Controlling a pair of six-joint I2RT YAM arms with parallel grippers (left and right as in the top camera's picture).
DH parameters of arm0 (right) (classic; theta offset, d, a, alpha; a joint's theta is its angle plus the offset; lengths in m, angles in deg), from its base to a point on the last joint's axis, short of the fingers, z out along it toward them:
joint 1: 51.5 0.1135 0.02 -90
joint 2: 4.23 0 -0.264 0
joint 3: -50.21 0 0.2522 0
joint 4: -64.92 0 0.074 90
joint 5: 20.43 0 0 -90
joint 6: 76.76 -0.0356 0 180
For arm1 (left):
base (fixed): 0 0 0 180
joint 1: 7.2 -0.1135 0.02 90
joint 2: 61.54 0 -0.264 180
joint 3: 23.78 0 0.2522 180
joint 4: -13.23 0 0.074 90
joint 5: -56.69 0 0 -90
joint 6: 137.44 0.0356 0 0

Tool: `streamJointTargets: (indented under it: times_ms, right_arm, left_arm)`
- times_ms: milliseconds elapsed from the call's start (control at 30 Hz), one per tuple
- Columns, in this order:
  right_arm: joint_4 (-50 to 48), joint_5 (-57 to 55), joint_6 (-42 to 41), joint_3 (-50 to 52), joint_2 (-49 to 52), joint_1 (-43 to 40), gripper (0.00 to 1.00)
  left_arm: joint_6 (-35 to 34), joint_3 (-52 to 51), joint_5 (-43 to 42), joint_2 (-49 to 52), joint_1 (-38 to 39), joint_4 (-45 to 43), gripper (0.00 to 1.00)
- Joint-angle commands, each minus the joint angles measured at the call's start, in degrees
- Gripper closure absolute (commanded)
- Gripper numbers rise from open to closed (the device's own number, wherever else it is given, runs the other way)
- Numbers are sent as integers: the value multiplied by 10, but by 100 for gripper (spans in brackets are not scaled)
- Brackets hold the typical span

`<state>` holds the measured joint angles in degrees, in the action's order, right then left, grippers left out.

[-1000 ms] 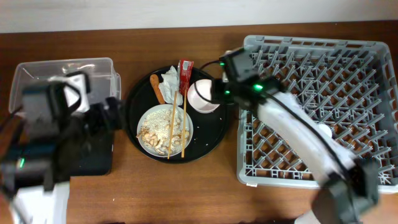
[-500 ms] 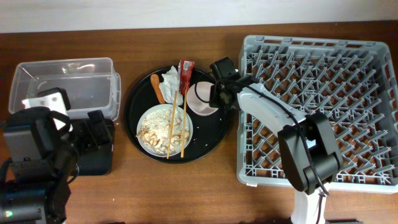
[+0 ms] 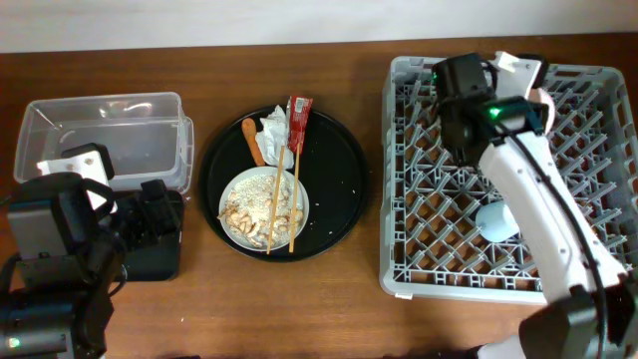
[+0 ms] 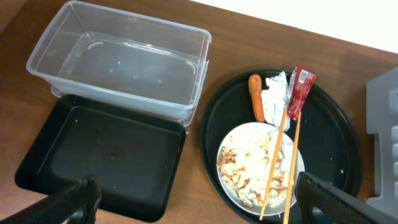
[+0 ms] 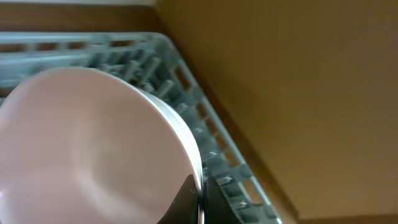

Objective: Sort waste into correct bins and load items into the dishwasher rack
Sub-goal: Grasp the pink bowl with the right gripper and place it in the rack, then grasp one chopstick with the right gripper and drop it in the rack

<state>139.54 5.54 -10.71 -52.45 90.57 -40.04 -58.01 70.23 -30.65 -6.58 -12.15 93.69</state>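
Right wrist view showed the white bowl [image 5: 93, 143] tilted on edge over a far corner of the dishwasher rack [image 5: 193, 106], its rim pinched in the right gripper [image 5: 198, 202], seemingly to be stood upright there, partly cropped by the frame, while the left gripper [image 4: 196, 186] hung spread wide and empty above the shallow black tray [image 4: 99, 155].

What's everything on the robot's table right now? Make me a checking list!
Surface: brown wooden table.
Job's things: clear plastic tub and shallow black rectangular tray, both empty; white round plate with rice scraps, wooden chopsticks across it; red snack wrapper, crumpled white napkin, orange carrot piece beside it; small light-blue cup in the grey dishwasher rack.
Clutter: large round black tray under the plate.
Grippers: left gripper open; right gripper shut on the rim of the white bowl, over the rack.
Cables: black cable along the right arm.
Surroundings: pale wall.
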Motion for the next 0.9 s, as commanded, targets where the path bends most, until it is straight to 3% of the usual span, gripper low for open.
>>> streamJointTargets:
  times_ms: [0,167,400,433,467,500,567,700,867]
  right_arm:
    - [-10,-52,-3,4,52,-66,96]
    - [-45,-52,14,4,128,-109,96]
    - [-56,-19,27,4,193,-58,96]
    - [-57,-9,27,4,193,-43,93]
    - [-56,-11,40,4,192,-21,67]
    - [-56,-11,58,3,192,-10,51]
    - [-45,-11,59,1,191,10,50]
    - [8,2,50,-34,148,77,38]
    - [33,341,51,-99,63,170,38]
  left_arm:
    - [-7,4,8,-2,-2,0,1]
    - [-7,4,8,-2,-1,1,1]
    - [-7,4,8,-2,-1,3,1]
    - [-7,4,8,-2,-1,3,1]
    - [-7,4,8,-2,-1,3,1]
    - [-7,4,8,-2,-1,3,1]
    - [-7,4,8,-2,-1,3,1]
    - [-7,4,8,-2,-1,3,1]
    - [-7,4,8,-2,-1,3,1]
